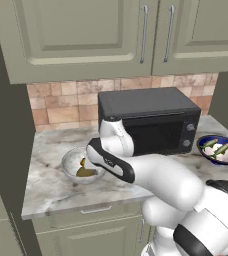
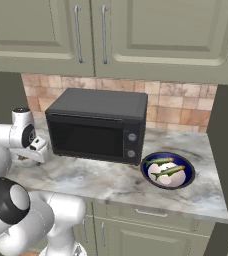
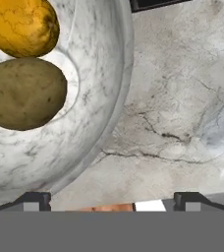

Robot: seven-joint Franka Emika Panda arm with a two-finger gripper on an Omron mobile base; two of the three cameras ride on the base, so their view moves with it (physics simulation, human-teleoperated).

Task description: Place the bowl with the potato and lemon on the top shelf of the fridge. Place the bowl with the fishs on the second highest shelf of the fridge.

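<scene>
Two dark fingertips (image 3: 34, 201) spread wide, holding nothing, straddling the rim of the wide grey-white marbled bowl (image 3: 99, 98) on the marble counter (image 3: 182, 98). Beyond the rim: brown potato (image 3: 25, 93), then yellow-orange lemon (image 3: 21, 24). Risk: thin rim pinch tilts the bowl, produce rolls out.

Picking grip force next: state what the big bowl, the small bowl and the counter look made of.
Big bowl: glossy grey-white marbled stone or glazed ceramic, going by the veining. Small bowl: glazed ceramic by the look, with a shiny dark blue rim and inside. Counter: polished marble look, pale with dark crack-like veins.
</scene>
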